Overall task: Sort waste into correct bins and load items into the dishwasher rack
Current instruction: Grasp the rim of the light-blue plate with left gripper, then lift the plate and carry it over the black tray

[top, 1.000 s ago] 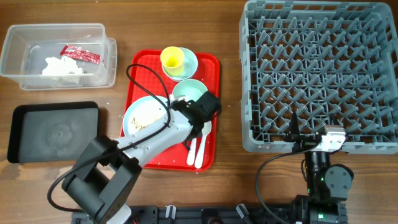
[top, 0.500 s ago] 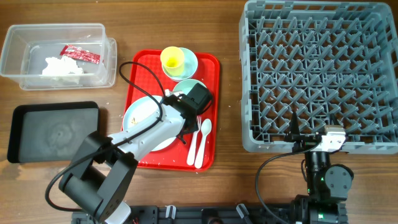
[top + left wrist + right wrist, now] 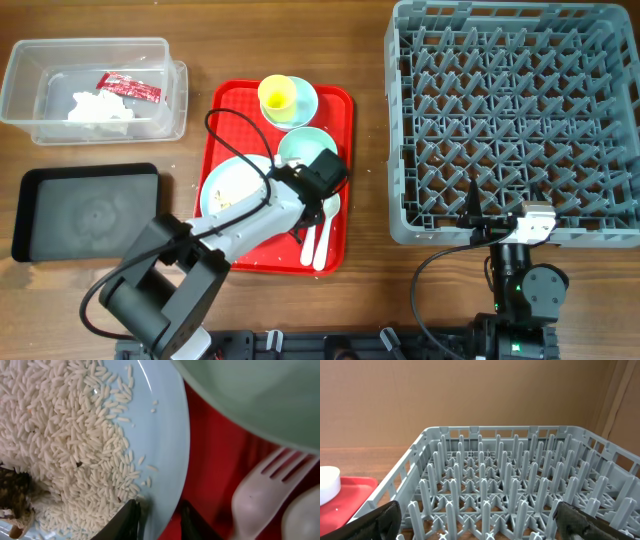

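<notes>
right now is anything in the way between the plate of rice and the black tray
The left forearm is, across the lower part of the gap. Elsewhere between the pale blue plate and the black tray lie only the lip of the red tray and a strip of table. The left end effector straddles the plate's rim.

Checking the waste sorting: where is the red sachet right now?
Overhead, the red sachet lies inside the clear tub at the picture's top left, just above the crumpled tissue.

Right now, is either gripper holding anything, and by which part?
Left gripper straddles the rim of the pale blue round plate; whether it is clamped cannot be told. Right gripper is open, holding nothing.
</notes>
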Tool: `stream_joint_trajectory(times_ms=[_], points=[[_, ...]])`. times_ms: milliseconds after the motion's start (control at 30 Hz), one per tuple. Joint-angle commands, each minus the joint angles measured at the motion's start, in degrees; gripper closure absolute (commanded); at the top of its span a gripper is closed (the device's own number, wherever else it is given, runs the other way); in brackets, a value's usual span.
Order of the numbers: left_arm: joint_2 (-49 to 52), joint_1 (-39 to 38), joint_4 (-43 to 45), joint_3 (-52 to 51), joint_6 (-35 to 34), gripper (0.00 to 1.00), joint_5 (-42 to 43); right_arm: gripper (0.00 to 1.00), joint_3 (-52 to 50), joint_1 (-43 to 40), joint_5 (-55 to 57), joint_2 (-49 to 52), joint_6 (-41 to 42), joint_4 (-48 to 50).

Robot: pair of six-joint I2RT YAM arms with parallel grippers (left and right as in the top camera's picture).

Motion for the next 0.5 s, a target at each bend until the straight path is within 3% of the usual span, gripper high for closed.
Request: stream_joint_trajectory(times_ms=[0, 200, 233, 467], points=[[0.76, -0.72, 0.09, -0.42, 0.22, 0.79, -1.22, 0.0, -0.07, -0.31, 0.72, -0.22, -0.83, 0.11], [0.74, -0.7, -1.42, -0.39, 0.22, 0.9, -4.42, 0.0, -0.07, -0.31, 0.74, -0.22, -0.81, 0.11], [0.74, -0.7, -1.66, -0.39, 0.2, 0.96, -4.42, 0.0, -0.07, -0.31, 0.74, -0.22, -0.83, 0.11], [0.72, -0.7, -3.76, 0.7, 0.22, 0.96, -5.77, 0.0, -0.07, -0.31, 0.74, -0.22, -0.83, 0.11]])
